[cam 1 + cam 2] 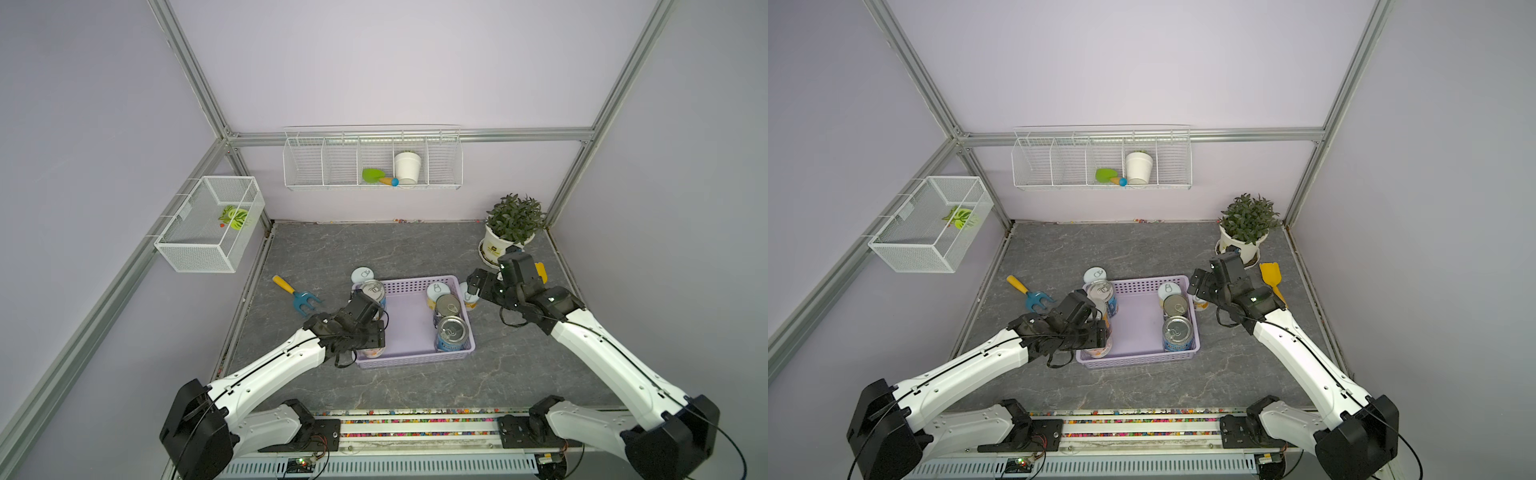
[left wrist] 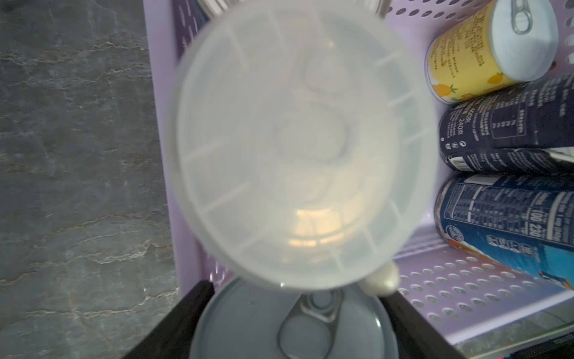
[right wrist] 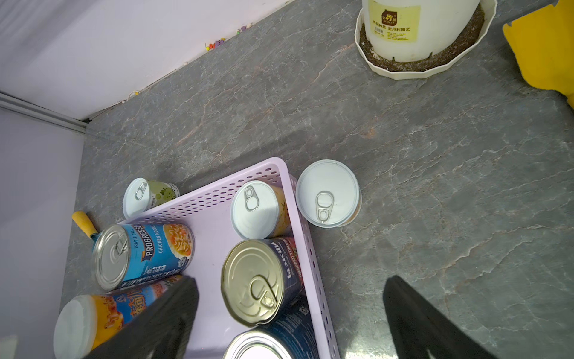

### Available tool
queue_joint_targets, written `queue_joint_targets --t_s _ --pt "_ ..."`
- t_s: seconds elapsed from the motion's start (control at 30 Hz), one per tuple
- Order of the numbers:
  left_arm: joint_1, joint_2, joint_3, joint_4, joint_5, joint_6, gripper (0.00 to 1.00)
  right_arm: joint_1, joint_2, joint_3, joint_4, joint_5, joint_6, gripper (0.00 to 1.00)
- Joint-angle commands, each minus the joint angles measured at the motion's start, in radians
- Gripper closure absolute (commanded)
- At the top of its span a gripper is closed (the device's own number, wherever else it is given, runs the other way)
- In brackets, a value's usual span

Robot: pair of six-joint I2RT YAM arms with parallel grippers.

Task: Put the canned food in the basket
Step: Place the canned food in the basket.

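Lilac and perforated, the basket [image 1: 415,283] sits mid-tabletop [image 1: 415,245]. My left tool [image 2: 295,290] is narrowed onto a pale-lidded can [image 2: 245,326] at the basket's near-left corner, fingers [image 2: 186,310] pressed against its sides. I cannot tell whether its base rests on the basket floor. Just beyond it, also inside, stands an orange can [image 3: 102,314] with a cloudy plastic cap. Beyond that is the blue soup can [image 1: 372,291] at the far-left corner. Along the right wall stand a yellow short can [image 1: 436,292], a dark can [image 1: 448,305] and a blue can [image 1: 452,332], far to near. My right tool [image 3: 292,277] hangs wide, holding nothing, by the basket's far-right corner. Two short cans stand outside on the tabletop. One is a green-labelled can [image 1: 362,275] just beyond the far-left corner, and the other is a white-topped can [image 3: 327,192] just right of the far-right corner, near my right tool.
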Motion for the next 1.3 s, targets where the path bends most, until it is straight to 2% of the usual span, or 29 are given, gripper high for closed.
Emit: queue_joint_targets --t_s 0.0,0.3,0.47,0.77,1.1,1.27 --pt "-0.006 0.004 0.022 0.006 -0.064 -0.03 0.5 -0.007 0.008 -0.02 0.017 0.036 -0.024 0.03" --pt "-0.022 0.052 0.0 0.018 -0.104 -0.052 0.45 -0.007 0.092 0.012 -0.001 0.051 -0.034 0.03" --pt "-0.074 0.128 0.039 -0.013 -0.181 -0.093 0.45 -0.007 0.094 0.01 -0.002 0.05 -0.036 0.03" --pt "-0.129 0.219 0.062 -0.054 -0.236 -0.159 0.44 -0.007 0.09 0.006 0.0 0.044 -0.039 0.03" --pt "-0.129 0.245 0.013 -0.004 -0.197 -0.145 0.31 -0.014 0.165 0.023 -0.002 0.095 -0.059 0.03" --pt "-0.129 0.264 -0.009 0.024 -0.187 -0.145 0.26 -0.055 0.24 0.035 0.004 0.039 -0.053 0.03"
